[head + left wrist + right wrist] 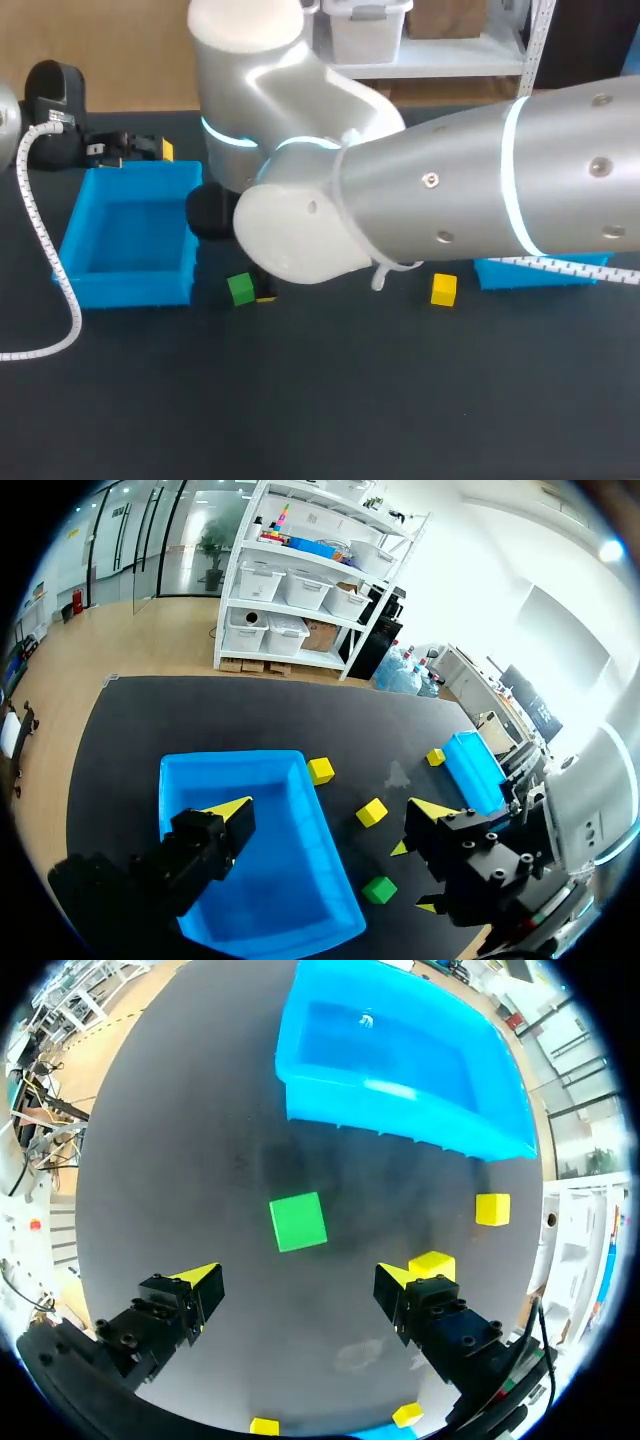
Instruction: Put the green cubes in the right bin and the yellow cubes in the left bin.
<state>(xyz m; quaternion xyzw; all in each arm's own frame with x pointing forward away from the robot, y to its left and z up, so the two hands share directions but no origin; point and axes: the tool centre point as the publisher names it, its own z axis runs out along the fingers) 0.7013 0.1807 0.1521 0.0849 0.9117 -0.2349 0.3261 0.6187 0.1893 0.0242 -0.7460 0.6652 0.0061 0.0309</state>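
Beside left bin (130, 285), right gripper (297, 1278) hangs over green cube (297, 1221), fingers wide, empty; left gripper (330, 810) wide too. Likely step: grasp green. Next: lower, straddle cube, close.

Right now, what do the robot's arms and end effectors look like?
The right arm is a fat, shiny silver tube with glowing light-blue rings, little screws and a white rounded cap. The left arm shows a black end trailing a curly white cable. The left end effector and right end effector each have two blocky black fingers with pointed yellow tips.
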